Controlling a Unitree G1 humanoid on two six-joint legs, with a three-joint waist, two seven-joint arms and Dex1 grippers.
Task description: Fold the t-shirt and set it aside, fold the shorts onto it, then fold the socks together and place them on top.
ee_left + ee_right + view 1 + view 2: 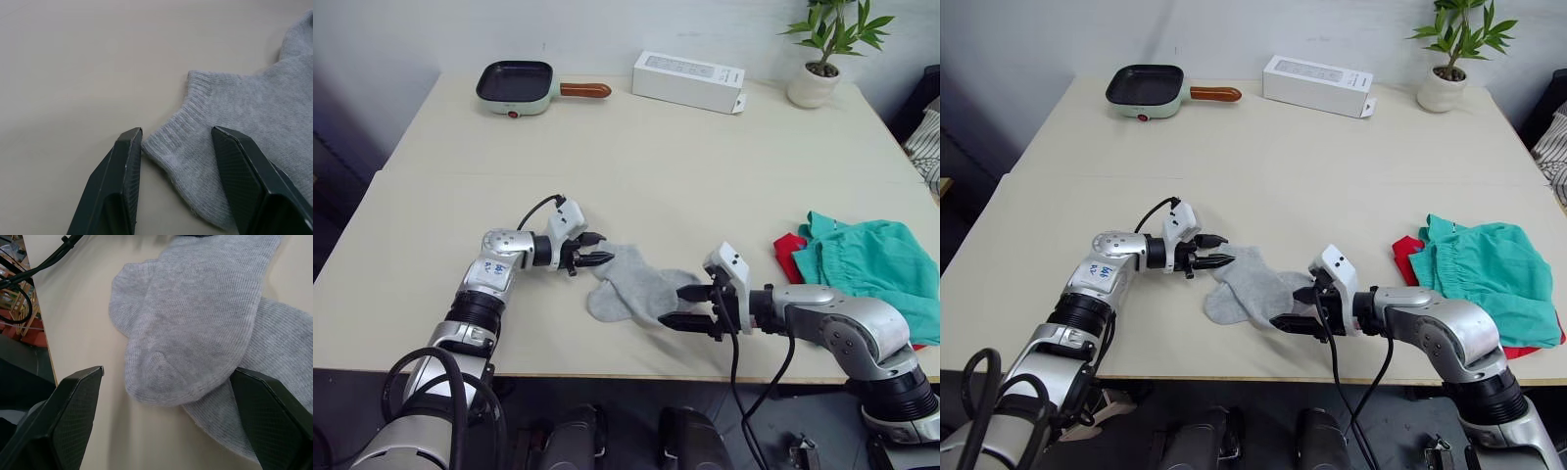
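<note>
Here, your two grippers bracket the socks [636,286] near the front edge of the table [636,157].

Take the socks as your landmark: the two lie overlapped, one across the other. Your right gripper [690,306] sits at their near right end with its fingers spread wide around the toe ends, gripping nothing. Your left gripper [599,251] sits at their left, far end, fingers parted, one over the ribbed cuff, not closed. Right of the socks lie the shorts [876,266], spread on the t-shirt [788,253]. Far behind the socks you see a pan [517,86], a white box [688,81] and a potted plant [822,51].
</note>
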